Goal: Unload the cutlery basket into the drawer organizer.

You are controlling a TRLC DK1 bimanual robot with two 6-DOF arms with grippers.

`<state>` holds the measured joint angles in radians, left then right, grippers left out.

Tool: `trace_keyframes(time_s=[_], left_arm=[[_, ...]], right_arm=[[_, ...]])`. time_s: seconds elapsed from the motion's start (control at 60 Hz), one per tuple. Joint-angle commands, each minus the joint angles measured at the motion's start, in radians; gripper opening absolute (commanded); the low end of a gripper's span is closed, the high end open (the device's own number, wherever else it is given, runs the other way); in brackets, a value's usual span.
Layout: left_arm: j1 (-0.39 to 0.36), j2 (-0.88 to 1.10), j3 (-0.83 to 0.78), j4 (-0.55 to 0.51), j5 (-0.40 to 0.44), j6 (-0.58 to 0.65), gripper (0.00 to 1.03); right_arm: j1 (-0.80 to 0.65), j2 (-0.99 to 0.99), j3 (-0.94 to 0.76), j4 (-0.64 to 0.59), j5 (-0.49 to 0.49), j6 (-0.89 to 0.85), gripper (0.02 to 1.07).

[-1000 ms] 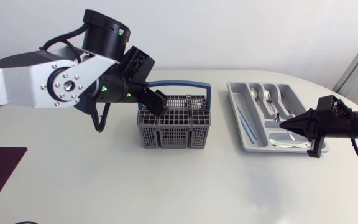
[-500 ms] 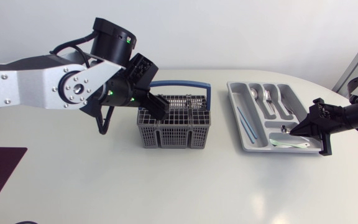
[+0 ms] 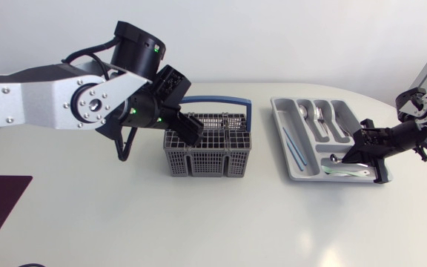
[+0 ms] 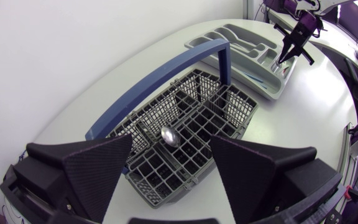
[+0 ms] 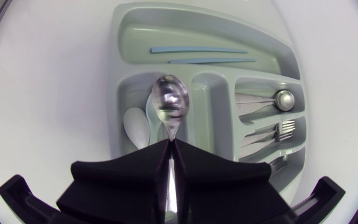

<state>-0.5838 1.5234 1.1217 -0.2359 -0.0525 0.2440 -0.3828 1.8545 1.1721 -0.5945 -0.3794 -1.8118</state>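
Your right end effector (image 5: 169, 144) is pressed together on the handle of a spoon (image 5: 169, 102), pinching it from both sides, with the bowl pointing away from the fingers. The spoon hangs over the drawer organizer (image 5: 197, 18), above the compartment that already holds pale spoons (image 5: 135, 127). I judge this to be the placing step, so do not release yet.

Line the spoon's length up with the compartment's long sides. The divider on the fork side sits just beside the bowl, and a skewed drop could leave the spoon bridging it. Bring the bowl down low inside the walls, then spread the fingers gently so the handle settles without bouncing. Lift straight away afterwards (a sideways exit may drag the handle back out).

Your left end effector (image 4: 173, 162) is spread wide above the cutlery basket (image 4: 185, 118) on the table (image 3: 124, 222), gripping nothing. A second spoon (image 4: 170, 135) stands in a basket cell ahead of its fingers. The blue handle arches over the basket close by, so plan that descent clear of it.
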Motion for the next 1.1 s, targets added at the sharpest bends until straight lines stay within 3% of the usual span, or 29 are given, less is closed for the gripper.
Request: trace_keyframes(time_s=[0.0, 0.067, 0.15, 0.45, 0.733, 0.867, 1.083], left_arm=[[-0.01, 0.02, 0.036, -0.014, 0.01, 0.006, 0.92], [-0.011, 0.02, 0.041, -0.017, 0.01, 0.006, 0.92], [-0.014, 0.023, 0.047, -0.02, 0.01, 0.005, 0.92], [-0.019, 0.06, 0.075, -0.02, 0.01, 0.006, 0.92], [-0.008, 0.093, 0.101, -0.013, 0.011, 0.035, 0.94], [0.042, 0.123, 0.144, -0.079, 0.121, -0.038, 0.94], [0.127, 0.161, 0.165, -0.091, 0.221, -0.129, 0.94]], right_arm=[[0.013, 0.026, -0.025, 0.01, 0.016, -0.034, 0.23], [0.015, 0.023, -0.025, 0.015, 0.014, -0.021, 0.39], [0.016, 0.011, -0.034, 0.019, 0.014, -0.014, 0.52], [0.005, -0.13, -0.101, 0.019, -0.067, 0.035, 0.72], [0.01, -0.336, -0.212, -0.014, -0.239, 0.166, 0.75], [0.028, -0.406, -0.285, -0.016, -0.293, 0.229, 0.75], [0.042, -0.489, -0.381, -0.011, -0.386, 0.299, 0.75]])
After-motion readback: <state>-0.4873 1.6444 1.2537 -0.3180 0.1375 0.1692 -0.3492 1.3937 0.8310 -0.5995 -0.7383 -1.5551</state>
